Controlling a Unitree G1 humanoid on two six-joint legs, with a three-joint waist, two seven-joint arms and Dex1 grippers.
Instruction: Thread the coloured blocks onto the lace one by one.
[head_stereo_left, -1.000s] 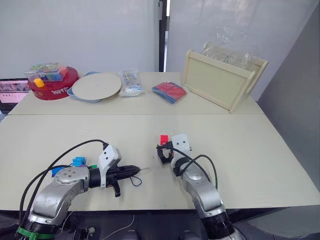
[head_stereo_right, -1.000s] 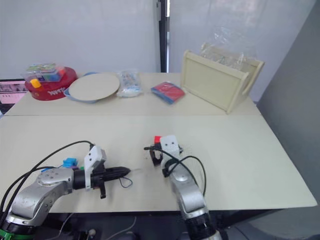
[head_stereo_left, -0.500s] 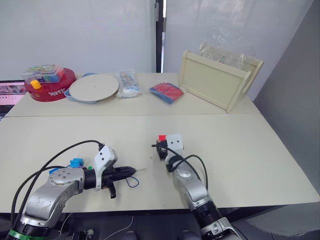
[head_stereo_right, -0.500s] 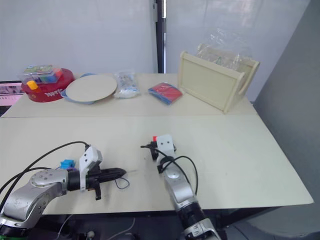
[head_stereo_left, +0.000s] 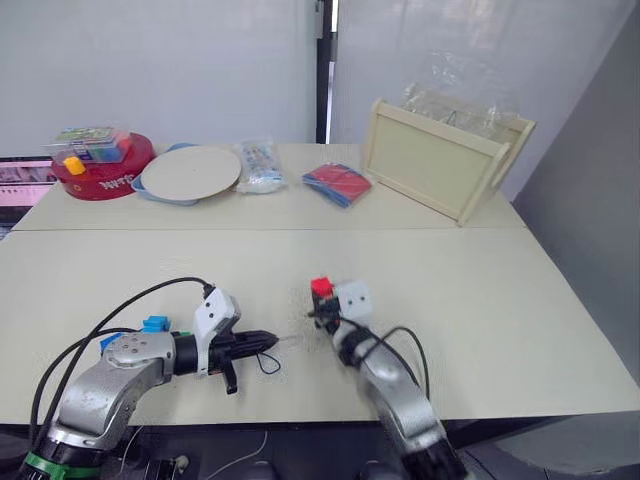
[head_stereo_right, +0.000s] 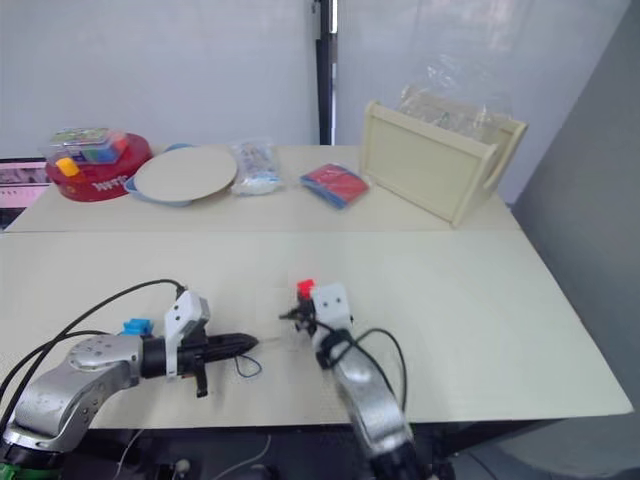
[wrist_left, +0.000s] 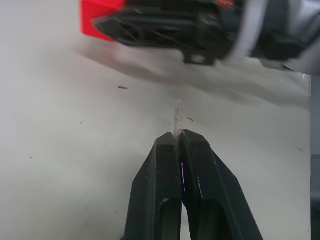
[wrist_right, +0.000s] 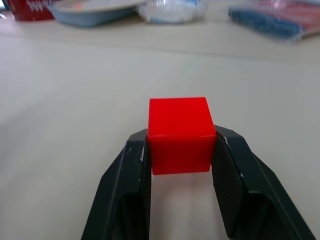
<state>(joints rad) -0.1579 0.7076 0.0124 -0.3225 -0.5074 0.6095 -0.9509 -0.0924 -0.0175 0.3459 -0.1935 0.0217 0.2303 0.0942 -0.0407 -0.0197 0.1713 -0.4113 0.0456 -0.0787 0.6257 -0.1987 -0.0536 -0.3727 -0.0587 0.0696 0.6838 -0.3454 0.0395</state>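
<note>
The right gripper is clamped on the red block, 1 finger on each side, lifted above the table. Just left, the left gripper is pinched tight on the lace, its pale tip pointing at the right gripper.

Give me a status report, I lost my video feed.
Left gripper shut on lace, pale tip pointing at right gripper. Right gripper shut on red block. Block not yet threaded. Table between them clear.
</note>
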